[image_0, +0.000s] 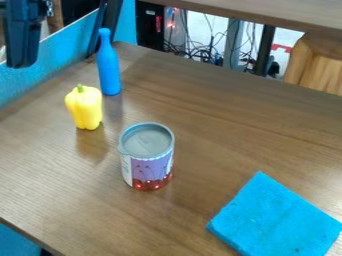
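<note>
Blue cloth (275, 220) | 3 upright: can (148, 159), pepper (85, 108), bottle (108, 67) | tool (22, 56) upper left, state: cannot tell

The brown wood-grain counter (220, 105) stood beside a bright blue panel (60, 57); beyond its far edge, dark cables (210, 47) tangled near a black post (264, 47); a reddish light (171, 22) glowed there; light wooden furniture (317, 65) stood at the right.

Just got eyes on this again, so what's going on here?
Nothing is visibly being handled right now. The black robot arm is at the upper left. A slim blue bottle and a yellow bell pepper stand towards that side of the brown wooden table. A cylindrical can with a purple-and-red label stands nearer the middle; a flat blue square pad lies at lower right.
</note>
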